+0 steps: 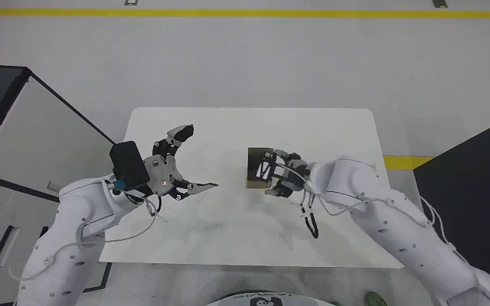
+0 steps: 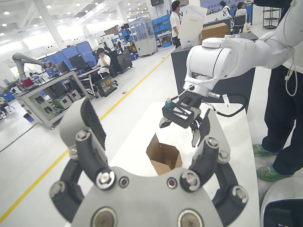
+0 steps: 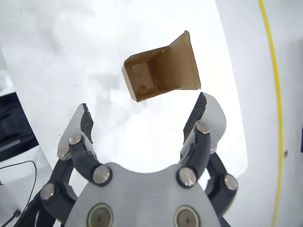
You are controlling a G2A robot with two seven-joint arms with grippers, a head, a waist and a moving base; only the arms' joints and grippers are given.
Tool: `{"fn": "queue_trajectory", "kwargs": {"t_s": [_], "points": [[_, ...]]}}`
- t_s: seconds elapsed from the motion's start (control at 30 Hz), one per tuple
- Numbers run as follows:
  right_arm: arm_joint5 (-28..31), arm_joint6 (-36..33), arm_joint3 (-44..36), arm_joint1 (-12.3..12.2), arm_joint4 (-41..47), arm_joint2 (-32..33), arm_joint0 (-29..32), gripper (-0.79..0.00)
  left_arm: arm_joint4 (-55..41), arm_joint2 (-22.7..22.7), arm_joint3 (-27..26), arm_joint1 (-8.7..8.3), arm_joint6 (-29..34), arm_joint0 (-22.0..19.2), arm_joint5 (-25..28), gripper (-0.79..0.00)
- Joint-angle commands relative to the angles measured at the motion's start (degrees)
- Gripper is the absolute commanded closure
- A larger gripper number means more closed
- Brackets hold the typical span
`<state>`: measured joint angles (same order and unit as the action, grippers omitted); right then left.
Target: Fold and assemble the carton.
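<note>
A small brown carton (image 1: 256, 167) stands near the middle of the white table (image 1: 230, 229). Its top is open and one flap (image 3: 176, 66) stands up; folded bottom flaps show inside it (image 3: 142, 79). My right gripper (image 3: 143, 103) hovers just above and beside the carton, open, with nothing between its fingers. In the top view that gripper (image 1: 274, 176) sits at the carton's right edge. My left gripper (image 1: 197, 158) is held open to the left of the carton, a short way off and pointing toward it. The left wrist view has the carton (image 2: 165, 158) beyond the open left gripper (image 2: 146, 112).
A black cable (image 1: 310, 222) hangs from the right arm over the table. A black-framed panel (image 1: 46, 99) stands off the table's left side and a dark block (image 1: 459, 183) off its right. Bare table surface lies in front of and behind the carton.
</note>
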<state>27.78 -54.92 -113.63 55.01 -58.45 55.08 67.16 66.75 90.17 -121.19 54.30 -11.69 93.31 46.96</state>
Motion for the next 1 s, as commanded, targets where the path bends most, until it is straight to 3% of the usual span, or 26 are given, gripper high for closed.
{"fn": "queue_trajectory", "kwargs": {"t_s": [0.0, 0.13, 0.6, 0.7, 0.83, 0.97], "points": [[2.57, 5.08, 0.46, -0.95, 1.31, 4.71, 3.97, -0.785, 0.00, 0.00, 0.00, 0.00, 0.00, 0.00, 0.00, -0.785], [6.99, 12.19, 2.20, -2.15, 4.92, 10.48, 9.47, -0.785, 0.00, 0.00, 0.00, 0.00, 0.00, 0.00, 0.00, -0.785], [6.99, 12.19, 2.20, -2.15, 4.92, 10.48, 9.47, -0.785, 0.00, 0.00, 0.00, 0.00, 0.00, 0.00, 0.00, -0.785], [6.47, 14.49, 4.50, -2.20, 8.91, 12.00, 9.99, -0.785, 0.00, 0.00, 0.00, 0.00, 0.00, 0.00, 0.00, -0.785], [7.97, 15.67, 8.34, -2.56, 23.07, 15.84, 11.33, -0.785, 0.00, 0.00, 0.00, 0.00, 0.00, 0.00, 0.00, -0.785], [10.80, 7.85, 14.74, -3.13, 44.42, 17.11, 10.42, -0.785, 0.00, 0.00, 0.00, 0.00, 0.00, 0.00, 0.00, -0.785]]}}
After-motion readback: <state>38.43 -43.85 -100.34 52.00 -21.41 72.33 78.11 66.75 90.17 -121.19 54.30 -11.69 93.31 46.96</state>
